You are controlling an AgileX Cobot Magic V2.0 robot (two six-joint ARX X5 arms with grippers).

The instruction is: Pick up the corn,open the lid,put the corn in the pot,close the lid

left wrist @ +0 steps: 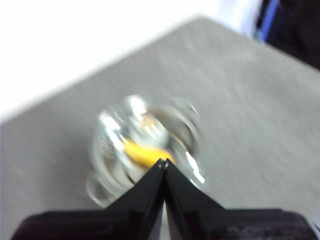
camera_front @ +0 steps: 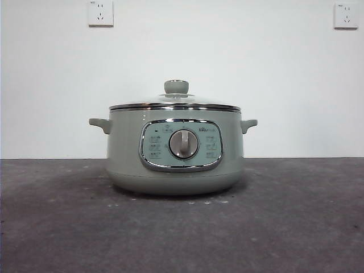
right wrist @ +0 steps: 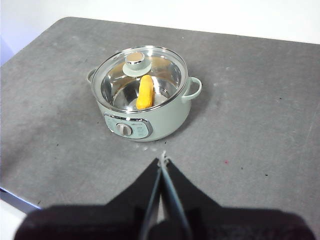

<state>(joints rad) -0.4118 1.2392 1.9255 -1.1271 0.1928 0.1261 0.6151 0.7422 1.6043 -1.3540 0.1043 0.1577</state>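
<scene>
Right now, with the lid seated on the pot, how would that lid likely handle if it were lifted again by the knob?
The lid looks like clear glass in a chrome rim, so probably stiff, fairly heavy and breakable if dropped. Its small round knob looks smooth, so a pinch might slip or let the lid swing. Both end effectors are shut and away from the pot.

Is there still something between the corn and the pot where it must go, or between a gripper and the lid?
Nothing visible does. The corn already lies inside the pot, under the lid, which sits closed on the rim. Both the left gripper and the right gripper are shut and hold nothing.
</scene>
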